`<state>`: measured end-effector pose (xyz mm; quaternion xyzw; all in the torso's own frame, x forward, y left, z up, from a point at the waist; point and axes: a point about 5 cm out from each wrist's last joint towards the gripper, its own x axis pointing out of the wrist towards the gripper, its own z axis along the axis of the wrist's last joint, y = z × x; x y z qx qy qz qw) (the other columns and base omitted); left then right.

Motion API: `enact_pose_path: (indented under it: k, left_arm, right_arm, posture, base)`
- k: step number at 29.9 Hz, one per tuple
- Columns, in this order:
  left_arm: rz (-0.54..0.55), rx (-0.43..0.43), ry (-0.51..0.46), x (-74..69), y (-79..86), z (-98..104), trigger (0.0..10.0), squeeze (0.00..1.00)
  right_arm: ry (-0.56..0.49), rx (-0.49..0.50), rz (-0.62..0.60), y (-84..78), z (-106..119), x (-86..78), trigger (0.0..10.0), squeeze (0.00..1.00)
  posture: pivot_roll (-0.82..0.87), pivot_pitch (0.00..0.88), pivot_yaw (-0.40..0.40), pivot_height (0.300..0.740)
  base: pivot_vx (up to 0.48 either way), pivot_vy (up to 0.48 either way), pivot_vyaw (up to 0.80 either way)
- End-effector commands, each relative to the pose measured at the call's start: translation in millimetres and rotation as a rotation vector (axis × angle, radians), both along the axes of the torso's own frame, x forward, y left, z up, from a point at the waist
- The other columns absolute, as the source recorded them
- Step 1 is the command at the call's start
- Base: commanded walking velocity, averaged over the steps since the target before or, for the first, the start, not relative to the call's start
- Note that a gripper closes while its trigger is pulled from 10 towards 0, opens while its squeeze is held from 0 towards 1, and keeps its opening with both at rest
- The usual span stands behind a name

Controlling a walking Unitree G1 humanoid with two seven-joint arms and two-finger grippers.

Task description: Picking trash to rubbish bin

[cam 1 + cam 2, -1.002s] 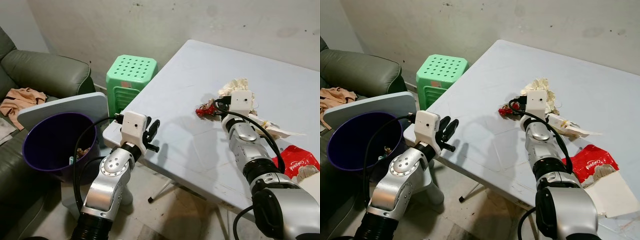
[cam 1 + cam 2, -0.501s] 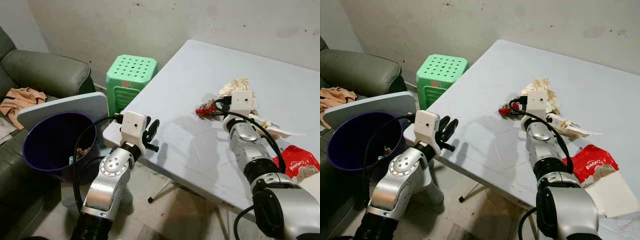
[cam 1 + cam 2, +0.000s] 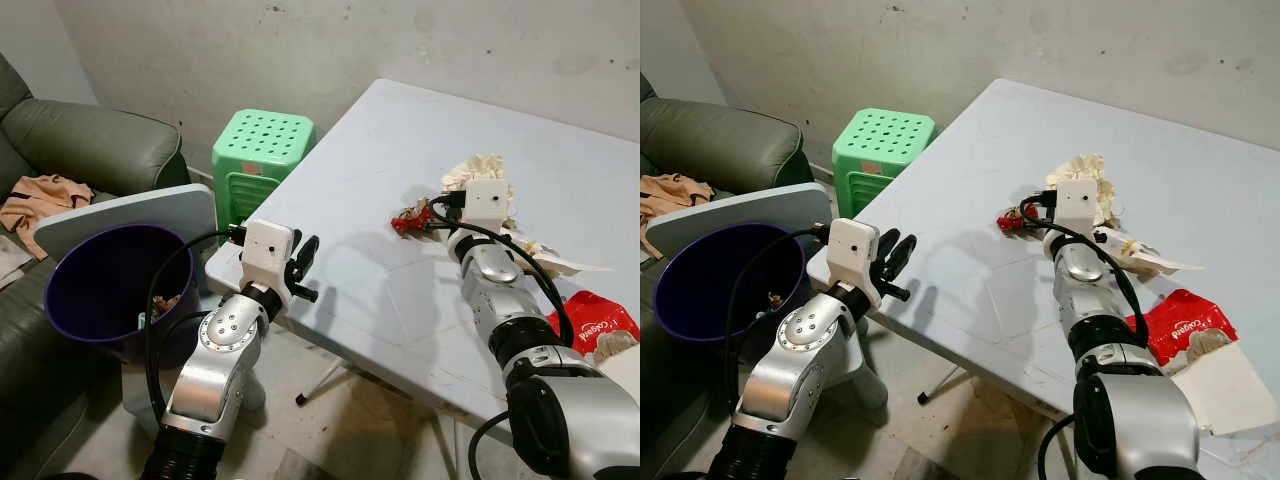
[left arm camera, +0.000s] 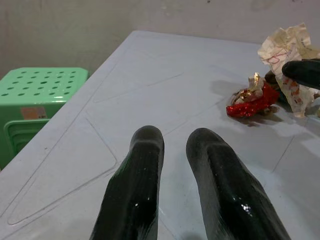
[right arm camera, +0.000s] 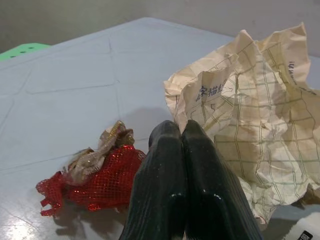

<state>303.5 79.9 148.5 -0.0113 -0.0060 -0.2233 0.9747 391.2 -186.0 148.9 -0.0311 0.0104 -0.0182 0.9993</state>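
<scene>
Purple bin [image 3: 95, 290] sits on a grey plastic chair at our left, beside the table [image 3: 370, 290]. Left gripper [image 3: 303, 268] hovers at the table edge, fingers slightly parted, empty. Right gripper [image 5: 180, 150], beside the red mesh wrapper [image 5: 95, 177], is pressed closed on the crumpled paper [image 5: 250, 120], starting to lift it.

A pale grey-blue tabletop [image 3: 350, 200] stands against a stained, bare wall [image 3: 300, 50]. Just beside its near-left corner sits a green plastic stool [image 3: 262, 150] with a perforated seat, and further left is a dark green sofa [image 3: 90, 145] with a crumpled peach-coloured cloth [image 3: 35, 200] lying on its seat. The floor [image 3: 340, 440] beneath is worn and dirty, and a thin leg [image 3: 325, 378] of the tabletop slants down to it.
</scene>
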Motion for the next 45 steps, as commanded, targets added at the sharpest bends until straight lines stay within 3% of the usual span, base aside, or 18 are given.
enact_pose_path:
  k: [1, 2, 3, 10, 12, 32, 45]
  left_arm:
    - [0.001, 0.003, -0.014, -0.2, -1.1, 2, 10.0, 0.00]
    - [0.001, 0.004, -0.015, 0.2, -1.4, 3, 10.0, 0.00]
    - [0.001, 0.003, -0.016, 0.3, -1.6, 3, 10.0, 0.00]
    - [0.000, 0.006, -0.023, 1.0, -2.3, 3, 10.0, 0.00]
    - [-0.002, 0.009, -0.027, 1.0, -2.6, 3, 10.0, 0.00]
    - [0.003, 0.017, -0.052, 5.0, -1.8, 5, 10.0, 0.00]
    - [0.084, 0.040, -0.115, 19.7, 21.7, 13, 10.0, 0.00]
  right_arm:
    - [-0.032, -0.003, -0.003, -4.7, 4, -0.5, 0.0, 0.00]
    - [-0.037, -0.004, 0.002, -4.4, 5, -0.6, 4.1, 0.00]
    - [-0.045, 0.002, 0.009, -4.2, 5, -0.8, 10.0, 0.00]
    - [-0.100, 0.017, 0.049, -4.6, 8, -3.4, 10.0, 0.00]
    - [-0.137, 0.069, 0.088, -5.7, 11, -4.6, 10.0, 0.00]
    - [-0.347, 0.128, 0.145, -15.1, 33, -12.8, 10.0, 0.00]
    - [-0.456, 0.143, 0.248, 0.7, 43, -31.5, 10.0, 0.00]
  posture:
    - [0.17, 0.120, -0.050, 0.740]
    - [0.17, 0.120, -0.050, 0.740]
    - [0.16, 0.119, -0.049, 0.740]
    - [0.16, 0.117, -0.046, 0.740]
    - [0.16, 0.117, -0.046, 0.740]
    - [0.15, 0.107, -0.042, 0.740]
    - [0.14, 0.065, -0.030, 0.740]
  base:
    - [0.000, 0.000, 0.00]
    - [0.000, 0.000, 0.00]
    - [0.000, 0.000, 0.00]
    - [0.000, 0.000, 0.00]
    - [0.000, 0.000, 0.00]
    - [0.000, 0.000, 0.00]
    - [0.000, 0.000, 0.00]
